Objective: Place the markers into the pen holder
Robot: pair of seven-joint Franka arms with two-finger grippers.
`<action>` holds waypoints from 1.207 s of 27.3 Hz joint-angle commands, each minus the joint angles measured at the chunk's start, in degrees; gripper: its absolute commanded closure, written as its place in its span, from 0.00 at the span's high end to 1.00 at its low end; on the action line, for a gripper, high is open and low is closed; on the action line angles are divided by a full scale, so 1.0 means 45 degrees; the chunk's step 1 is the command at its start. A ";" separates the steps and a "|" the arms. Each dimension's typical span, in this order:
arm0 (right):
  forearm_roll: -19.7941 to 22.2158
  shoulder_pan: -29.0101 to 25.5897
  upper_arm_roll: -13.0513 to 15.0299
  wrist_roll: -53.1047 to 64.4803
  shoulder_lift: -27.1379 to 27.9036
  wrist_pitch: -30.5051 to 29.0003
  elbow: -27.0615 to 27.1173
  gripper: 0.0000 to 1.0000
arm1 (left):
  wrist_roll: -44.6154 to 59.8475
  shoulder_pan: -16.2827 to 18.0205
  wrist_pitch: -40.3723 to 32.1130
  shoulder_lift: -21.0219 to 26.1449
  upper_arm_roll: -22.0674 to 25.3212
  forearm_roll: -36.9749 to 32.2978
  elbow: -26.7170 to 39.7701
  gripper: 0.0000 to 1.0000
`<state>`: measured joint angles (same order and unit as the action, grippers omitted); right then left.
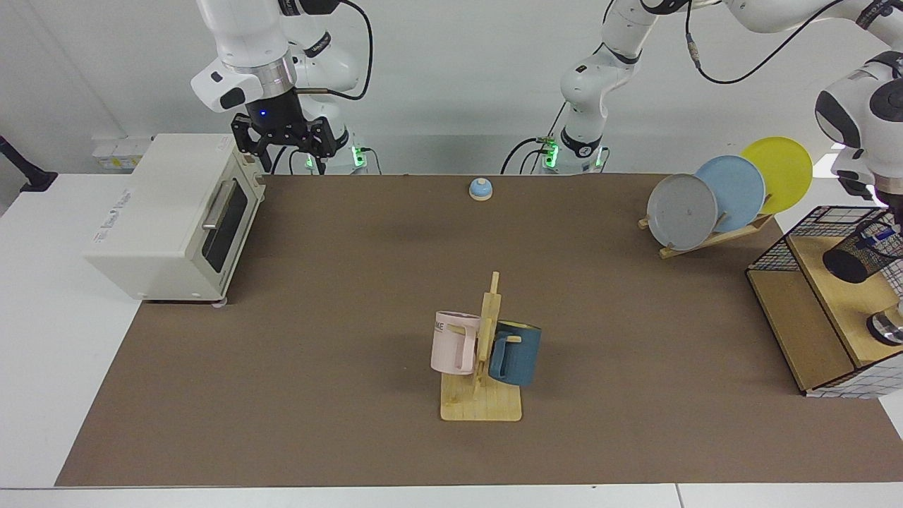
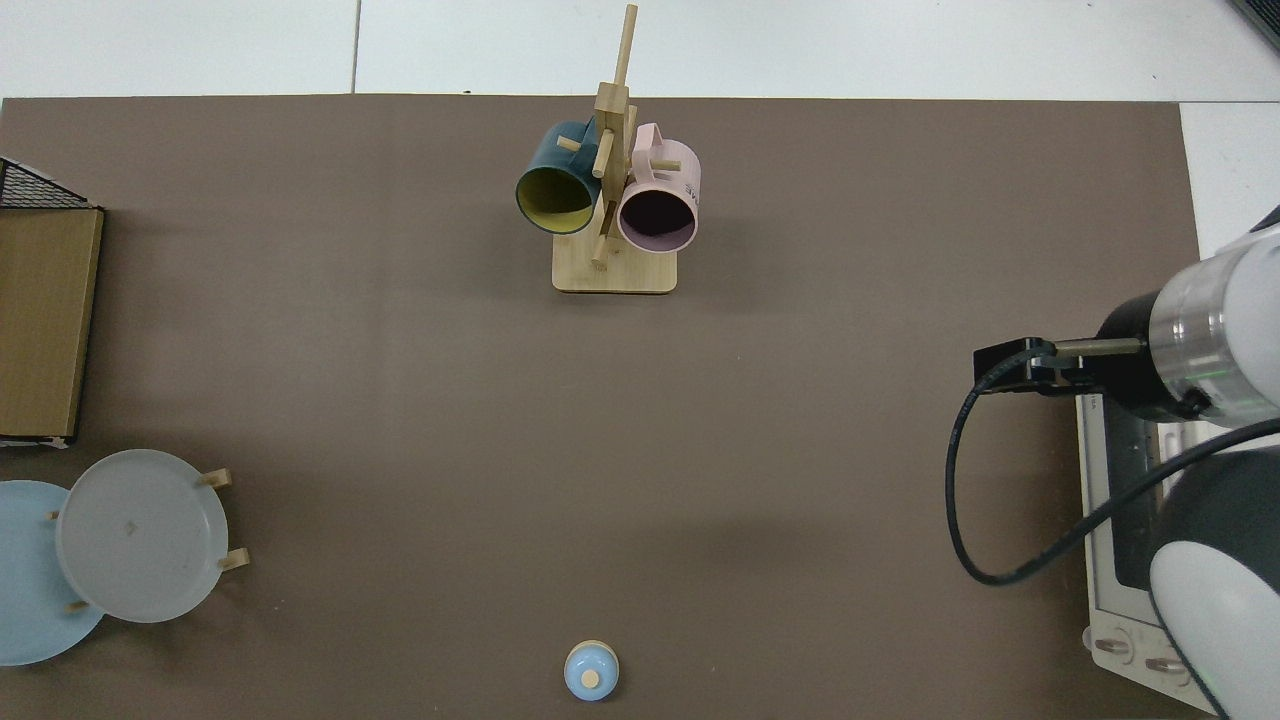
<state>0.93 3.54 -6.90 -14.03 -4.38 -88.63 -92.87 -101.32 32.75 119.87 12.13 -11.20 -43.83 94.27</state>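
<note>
The black mesh pen holder (image 1: 856, 257) stands on a wooden shelf (image 1: 832, 303) at the far right edge of the facing view and looks tilted. A short blue piece of a marker (image 1: 881, 239) shows at its upper end. My left arm reaches down over it. The left gripper (image 1: 892, 209) is cut off by the edge of the view, right above the marker. My right gripper (image 1: 283, 144) waits open and empty above the front corner of the toaster oven (image 1: 169, 212). From above, the holder and the marker are out of view.
A black wire basket (image 1: 776, 250) frames the shelf, and a shiny silver container (image 1: 887, 328) sits on it. A plate rack (image 1: 712, 201) stands at back right, a mug rack (image 1: 483, 367) in front of centre, and a small blue bell (image 1: 480, 189) at the back edge.
</note>
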 commanded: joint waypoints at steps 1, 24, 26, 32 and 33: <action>-0.0071 -0.0161 -0.0049 0.0208 -0.0199 -0.0247 -0.0201 0.99 | 0.0075 0.0065 0.0432 0.0038 -0.0011 0.0305 0.0242 0.00; -0.0071 -0.0142 -0.0048 0.0208 -0.0199 -0.0247 -0.0201 0.99 | -0.0061 0.0085 0.0432 0.0253 -0.0011 0.0598 0.0223 0.00; -0.0071 -0.0161 -0.0068 0.0208 -0.0199 -0.0247 -0.0201 0.99 | -0.0061 0.0085 0.0432 0.0253 -0.0011 0.0598 0.0223 0.00; -0.0071 -0.0161 -0.0049 0.0208 -0.0199 -0.0247 -0.0201 0.99 | -0.0003 0.0104 0.0452 0.0292 -0.0011 0.0657 0.0165 0.00; -0.0071 -0.0142 -0.0048 0.0208 -0.0199 -0.0247 -0.0201 0.99 | 0.0036 0.0104 0.0471 0.0312 -0.0011 0.0657 0.0145 0.00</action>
<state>0.93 3.54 -6.90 -14.03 -4.39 -88.63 -92.87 -101.33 32.75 120.69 13.56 -11.19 -41.93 94.87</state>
